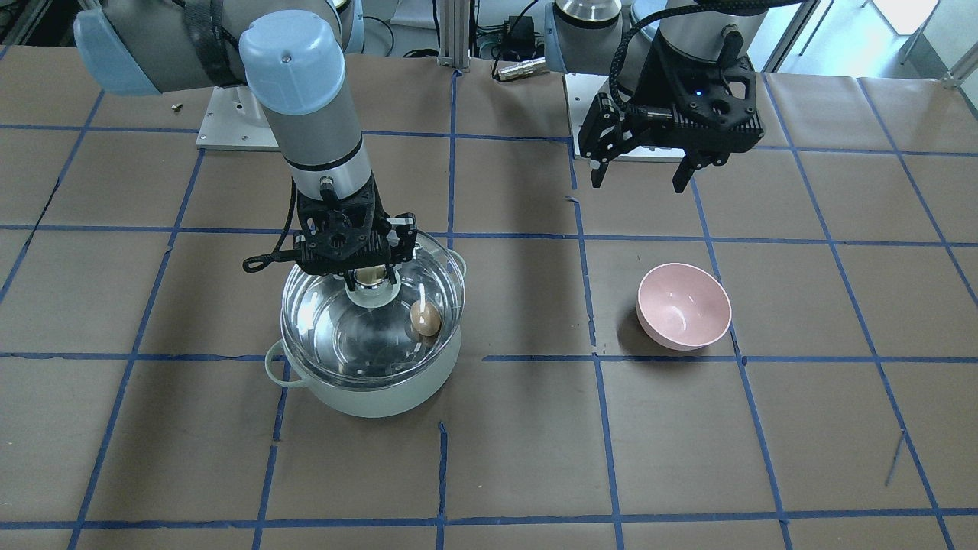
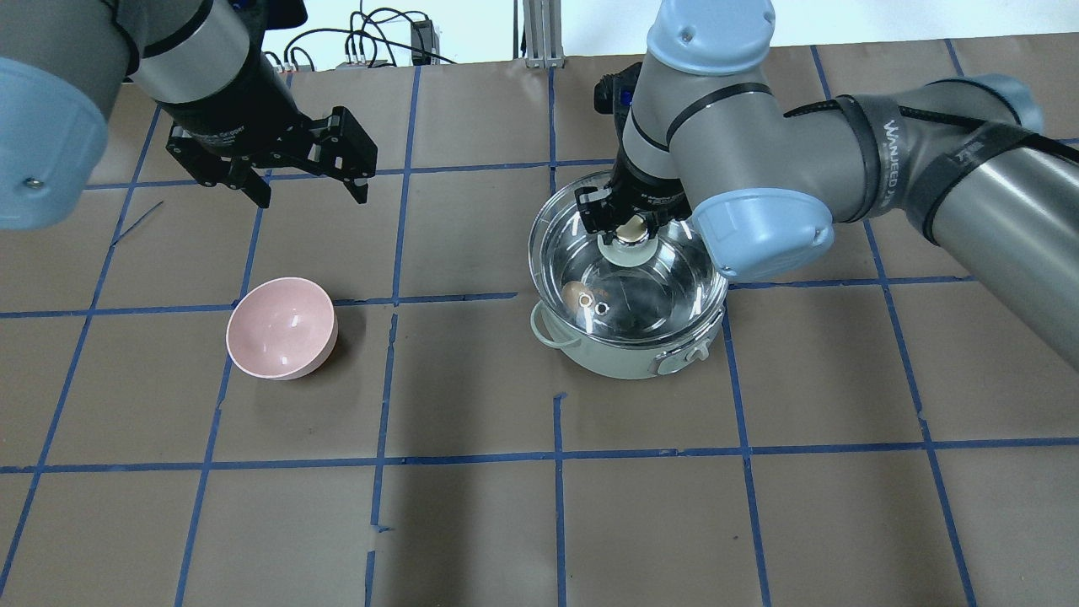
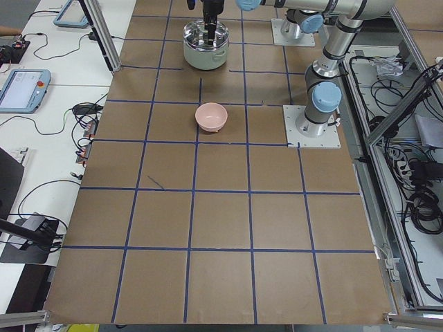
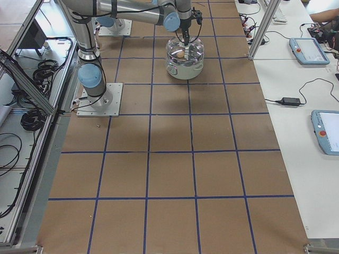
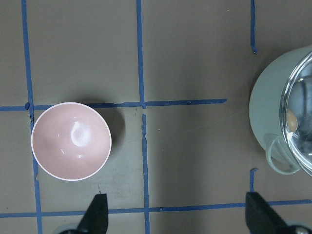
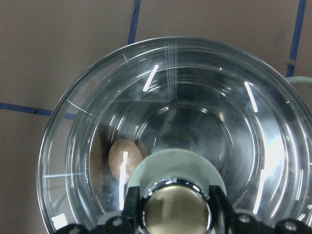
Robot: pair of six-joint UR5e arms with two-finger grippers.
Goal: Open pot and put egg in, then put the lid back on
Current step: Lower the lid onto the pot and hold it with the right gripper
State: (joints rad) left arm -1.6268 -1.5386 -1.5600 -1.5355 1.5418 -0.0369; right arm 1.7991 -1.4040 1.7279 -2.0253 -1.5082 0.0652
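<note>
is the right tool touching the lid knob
Touching. The right wrist view shows the right tool with its fingers pressed against both sides of the lid knob, with no gap visible.

The lid (image 1: 344,336) and right hand (image 1: 372,276) block the pot (image 1: 382,391) (bowl (image 1: 684,305) well apart).

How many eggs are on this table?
1. The egg lies inside the pot, seen through the lid. The bowl is empty. The knob hides a little of the pot's floor.
</note>
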